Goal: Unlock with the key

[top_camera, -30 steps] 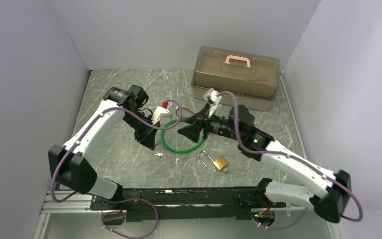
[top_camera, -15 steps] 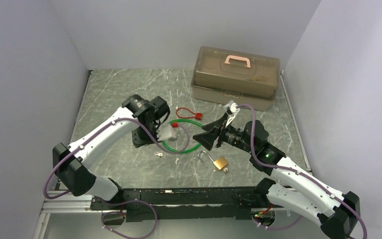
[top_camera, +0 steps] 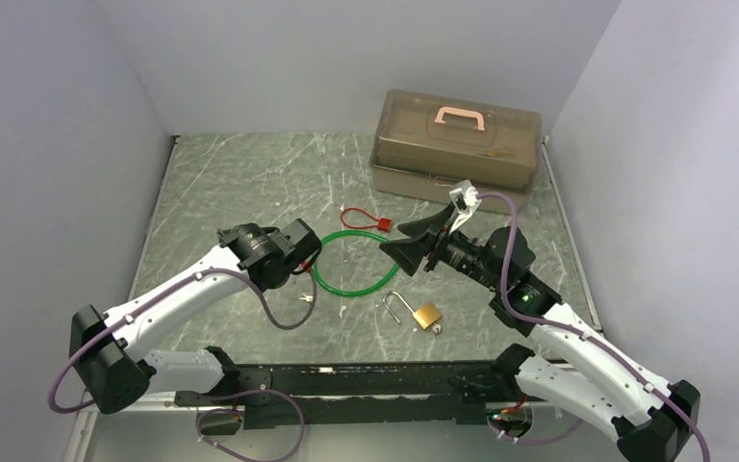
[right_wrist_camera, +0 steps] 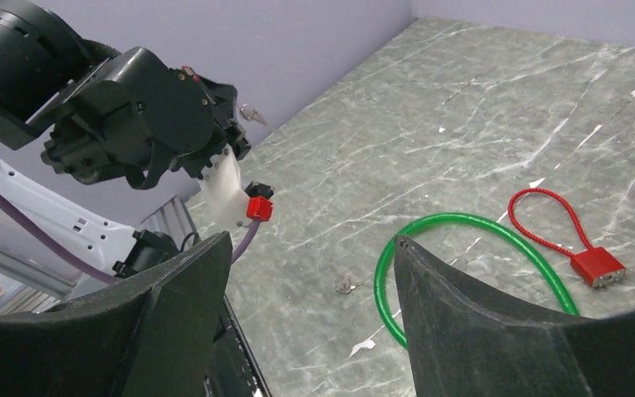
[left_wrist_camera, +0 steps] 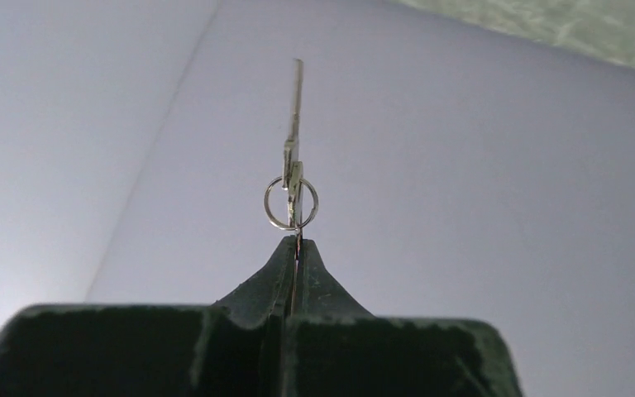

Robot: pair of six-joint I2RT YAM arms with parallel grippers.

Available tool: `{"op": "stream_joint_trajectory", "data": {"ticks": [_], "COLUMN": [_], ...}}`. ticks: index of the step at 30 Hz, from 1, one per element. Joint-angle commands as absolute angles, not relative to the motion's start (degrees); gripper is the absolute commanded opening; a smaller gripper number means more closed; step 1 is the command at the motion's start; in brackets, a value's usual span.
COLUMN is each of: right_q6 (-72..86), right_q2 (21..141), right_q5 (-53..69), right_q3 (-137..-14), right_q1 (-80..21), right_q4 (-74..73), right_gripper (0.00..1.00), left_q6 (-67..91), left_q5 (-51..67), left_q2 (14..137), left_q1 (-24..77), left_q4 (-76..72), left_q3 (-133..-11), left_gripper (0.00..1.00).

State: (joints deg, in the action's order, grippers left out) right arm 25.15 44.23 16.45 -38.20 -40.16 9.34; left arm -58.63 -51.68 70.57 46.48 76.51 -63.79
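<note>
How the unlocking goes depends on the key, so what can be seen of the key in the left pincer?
The key is a slim, silvery metal piece seen edge-on, so its teeth cannot be read. Its head end points straight away from the left pincer, which is shut on its blade. A small wire ring hangs through the head, just above the fingertips. A second key on the ring touches it, and only a pale wall lies behind it.

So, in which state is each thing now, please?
Left pincer: shut on silver key on a ring.
Right pincer: open, empty.
Brown plastic toolbox with pink handle: lid closed.
Brass padlock: lying flat, shackle open.
Red cable lock: loop closed.
Green cable loop: lying flat.
</note>
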Motion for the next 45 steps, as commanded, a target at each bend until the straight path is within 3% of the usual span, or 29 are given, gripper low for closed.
{"op": "stream_joint_trajectory", "data": {"ticks": [1,7,9,10,13,14,20,25,31,38,45], "right_q6": [25.8,25.1,25.4,25.7,26.4,26.3,25.2,24.7,26.2,28.6,29.8], "right_q2": [44.9,45.7,46.3,46.6,47.6,47.7,49.9,52.3,57.1,61.6,63.8], "right_q5": [16.5,17.0,17.5,17.8,18.6,18.8,20.5,21.8,27.9,37.0,43.2], "right_q3": [-41.4,-43.4,-43.5,-43.2,-43.0,-43.0,-44.8,-46.5,-44.7,-42.9,-39.5], "right_q1": [-39.8,-39.8,-39.8,-39.8,-39.8,-39.8,-39.8,-39.8,-39.7,-40.6,-47.3], "right_q4": [12.7,11.1,11.8,12.2,13.4,13.5,13.0,15.1,24.1,32.5,38.0], "right_gripper": [0.74,0.74,0.74,0.74,0.73,0.73,0.73,0.74,0.73,0.71,0.68], "left_q6": [-67.6,-81.1,-87.9,-84.9,-60.6,-56.7,-54.5,-51.9,-41.7,-35.8,-35.7], "left_q5": [-64.0,-69.1,-67.3,-65.4,-53.9,-48.6,-22.8,-13.6,8.4,31.2,38.5], "left_q2": [70.4,71.7,70.2,69.4,68.7,69.3,71.6,69.3,69.6,70.5,70.2], "left_q1": [46.5,46.9,48.2,49.3,55.4,56.1,56.4,56.4,55.3,47.0,44.9], "left_q4": [68.0,56.0,48.6,52.6,84.6,89.0,90.2,90.2,90.4,90.7,90.5], "left_q3": [-65.7,-81.9,-82.7,-80.9,-69.8,-69.9,-94.4,-88.3,-88.0,-82.9,-79.4], "left_gripper": [0.0,0.0,0.0,0.0,0.0,0.0,0.0,0.0,0.0,0.0,0.0]}}
